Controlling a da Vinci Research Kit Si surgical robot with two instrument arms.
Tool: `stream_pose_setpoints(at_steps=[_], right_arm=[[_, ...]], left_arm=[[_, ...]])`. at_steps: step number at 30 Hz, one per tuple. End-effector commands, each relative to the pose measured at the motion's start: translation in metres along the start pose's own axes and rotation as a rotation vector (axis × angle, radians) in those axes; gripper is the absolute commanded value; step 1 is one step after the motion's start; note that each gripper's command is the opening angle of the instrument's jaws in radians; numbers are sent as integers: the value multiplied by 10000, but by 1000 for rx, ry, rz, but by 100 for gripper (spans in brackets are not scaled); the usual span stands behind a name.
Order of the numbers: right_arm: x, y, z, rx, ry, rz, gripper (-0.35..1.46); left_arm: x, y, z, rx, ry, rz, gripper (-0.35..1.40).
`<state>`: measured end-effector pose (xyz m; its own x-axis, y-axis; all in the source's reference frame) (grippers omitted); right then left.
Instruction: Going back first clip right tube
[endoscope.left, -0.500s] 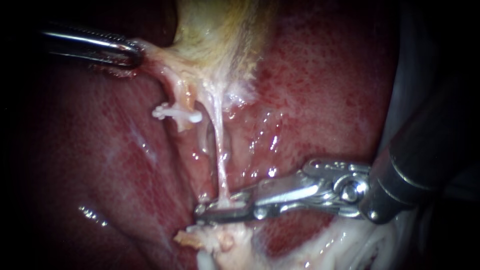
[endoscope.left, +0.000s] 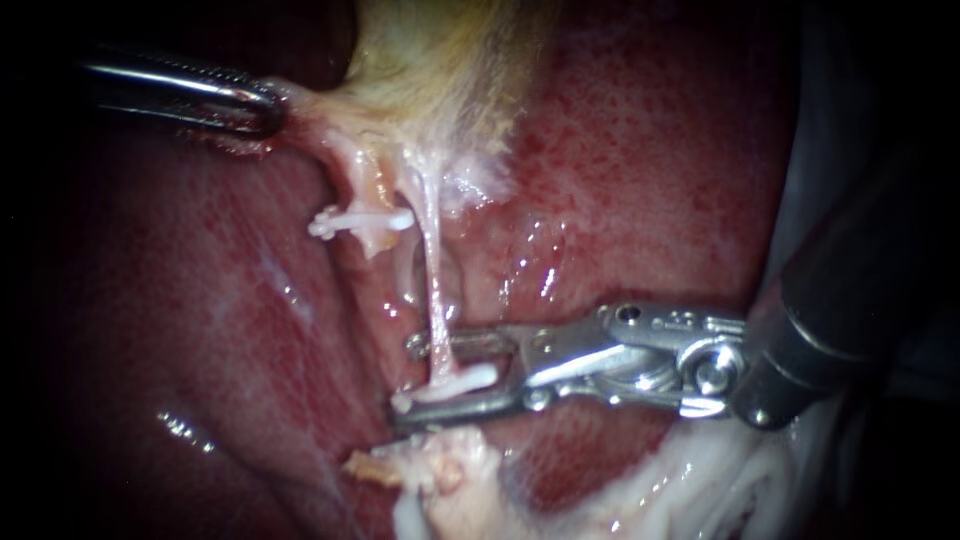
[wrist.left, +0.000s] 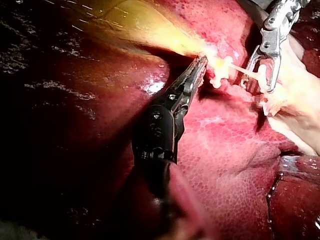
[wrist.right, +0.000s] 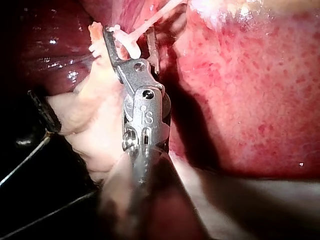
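The thin pale right tube (endoscope.left: 436, 290) runs down from the yellowish gallbladder (endoscope.left: 440, 60). My right instrument (endoscope.left: 405, 383) comes in from the right, its jaws open around the tube's lower end. A white clip (endoscope.left: 455, 384) sits across the tube between them, lying by the lower jaw. Another white clip (endoscope.left: 360, 222) crosses the short left tube (endoscope.left: 372, 190). My left instrument (endoscope.left: 262, 108) is shut on tissue at the gallbladder's neck, pulling it leftward. In the right wrist view the open jaws (wrist.right: 129, 37) straddle the clip (wrist.right: 127, 46). The left wrist view shows the shut jaws (wrist.left: 200, 64).
Red liver (endoscope.left: 650, 150) lies all around the tubes. A ragged lump of pale tissue (endoscope.left: 440, 470) sits just below the right instrument's jaws. The right instrument's dark shaft (endoscope.left: 850, 320) fills the right edge, with pale material (endoscope.left: 800, 170) behind it.
The right instrument's jaws have opened; they were closed across the right tube. A white clip now shows on the tube between them. The left instrument has held still.
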<state>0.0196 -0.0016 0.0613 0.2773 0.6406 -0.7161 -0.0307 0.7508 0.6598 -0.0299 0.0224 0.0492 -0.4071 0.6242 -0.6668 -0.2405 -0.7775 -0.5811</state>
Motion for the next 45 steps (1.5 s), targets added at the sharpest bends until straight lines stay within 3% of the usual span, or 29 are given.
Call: stream_pose_setpoints(at_steps=[1,6,15,26,32,37,45], right_arm=[[-1,1,-3,-5,-9,-15,50],[-2,2,-25,-11,-13,-92,50],[10,-3,-59,43,-15,-122,50],[9,-1,-82,28,-16,-191,50],[24,3,-112,-36,-73,-314,50],[35,6,-134,-73,-89,-359,50],[36,6,-150,-54,-116,-383,50]], left_arm=[[0,0,-1,0,0,0,-35],[0,0,-1,0,0,0,-35],[0,0,-1,0,0,0,-35],[-1,0,-2,-1,0,1,-35],[-2,0,-1,0,0,1,-35],[-4,1,2,2,0,2,-35],[-14,1,15,1,0,14,-35]])
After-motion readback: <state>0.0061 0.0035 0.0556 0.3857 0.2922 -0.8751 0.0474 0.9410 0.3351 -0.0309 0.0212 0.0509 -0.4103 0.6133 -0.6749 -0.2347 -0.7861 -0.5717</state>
